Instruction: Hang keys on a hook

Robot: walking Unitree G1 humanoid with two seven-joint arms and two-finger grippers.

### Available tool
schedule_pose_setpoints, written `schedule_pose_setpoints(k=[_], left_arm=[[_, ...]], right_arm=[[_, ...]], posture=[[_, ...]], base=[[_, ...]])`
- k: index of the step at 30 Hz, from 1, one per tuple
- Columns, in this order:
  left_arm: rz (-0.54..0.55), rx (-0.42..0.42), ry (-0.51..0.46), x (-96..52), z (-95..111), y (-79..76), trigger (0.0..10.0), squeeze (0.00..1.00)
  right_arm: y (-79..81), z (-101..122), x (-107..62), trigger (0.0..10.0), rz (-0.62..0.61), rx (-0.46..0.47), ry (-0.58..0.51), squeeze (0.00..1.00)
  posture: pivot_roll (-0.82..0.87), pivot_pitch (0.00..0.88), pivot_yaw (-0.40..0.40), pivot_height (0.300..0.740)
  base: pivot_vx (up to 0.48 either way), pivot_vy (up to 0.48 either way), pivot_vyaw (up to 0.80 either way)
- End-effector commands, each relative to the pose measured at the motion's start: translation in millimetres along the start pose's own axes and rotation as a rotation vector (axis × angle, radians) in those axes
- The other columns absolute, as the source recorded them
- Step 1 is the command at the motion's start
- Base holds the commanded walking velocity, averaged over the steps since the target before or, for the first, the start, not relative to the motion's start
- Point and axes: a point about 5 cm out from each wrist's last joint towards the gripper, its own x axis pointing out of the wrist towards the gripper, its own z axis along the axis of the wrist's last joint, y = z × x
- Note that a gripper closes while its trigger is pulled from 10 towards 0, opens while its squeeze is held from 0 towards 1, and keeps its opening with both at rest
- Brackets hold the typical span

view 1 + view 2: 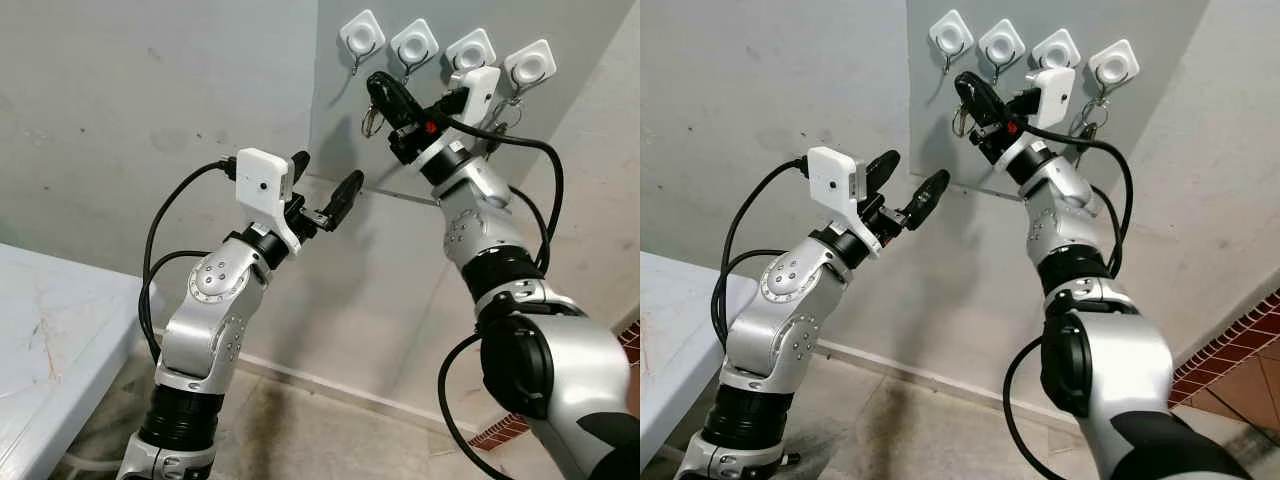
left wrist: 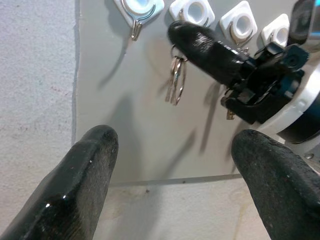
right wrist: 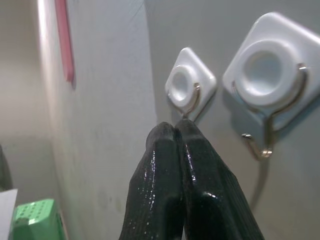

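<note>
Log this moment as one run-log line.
right gripper: shut on key ring, below leftmost hook | left gripper: open, idle | keys: not hung

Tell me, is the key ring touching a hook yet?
Apart. In the left wrist view the key ring hangs from the right gripper, with bare wall between it and the hook.

Right gripper (image 1: pixel 970 95) with key ring (image 1: pixel 959 121) below wall hooks (image 1: pixel 1001 44)

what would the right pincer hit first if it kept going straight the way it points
Probably the leftmost hook: the right pincer, shut on the key ring, points just below it. Depth to the wall is unclear.
</note>
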Motion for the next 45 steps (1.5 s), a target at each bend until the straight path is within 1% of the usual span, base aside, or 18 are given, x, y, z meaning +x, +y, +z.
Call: schedule_pose_setpoints(k=[1,7,13,18,24,32,39,45], left_arm=[[-0.012,0.008,-0.019,2.4,6.8,-2.1,10.0,0.00],[-0.013,0.009,-0.020,2.9,7.2,-2.0,10.0,0.00],[-0.012,0.011,-0.025,3.9,7.8,-2.2,10.0,0.00],[-0.018,0.010,-0.025,4.5,7.2,-3.6,10.0,0.00],[-0.021,0.009,-0.026,6.0,7.2,-4.1,10.0,0.00],[-0.019,0.012,-0.030,6.1,7.4,-4.3,10.0,0.00],[-0.018,0.012,-0.033,6.0,8.1,-4.7,10.0,0.00],[-0.016,0.011,-0.033,5.1,8.4,-5.0,10.0,0.00]], right_arm=[[-2.0,9.8,0.6,10.0,-0.013,-0.009,-0.066,0.00],[-4.4,12.6,-2.7,10.0,-0.037,-0.021,-0.093,0.00],[0.5,9.8,-8.3,10.0,-0.010,-0.035,-0.106,0.00],[-4.7,15.2,-10.8,10.0,-0.050,-0.035,-0.140,0.00],[-8.5,25.7,-5.5,10.0,-0.054,-0.053,-0.154,0.00],[-6.4,33.4,3.0,10.0,-0.028,-0.068,-0.154,0.00],[-3.1,32.5,8.9,10.0,0.005,-0.061,-0.132,0.00],[-4.4,32.6,10.6,10.0,0.012,-0.065,-0.109,0.00]], posture=[[0.05,0.015,-0.062,0.740],[0.05,0.016,-0.062,0.740],[0.04,0.014,-0.060,0.740],[0.04,0.014,-0.060,0.740],[0.04,0.004,-0.058,0.740],[0.05,0.000,-0.062,0.740],[0.05,0.000,-0.064,0.740],[0.05,0.004,-0.064,0.740]], base=[[0.000,0.000,0.00],[0.000,0.000,0.00],[0.000,0.000,0.00],[0.000,0.000,0.00],[0.000,0.000,0.00],[0.000,0.000,0.00],[0.000,0.000,0.00],[0.000,0.000,0.00]])
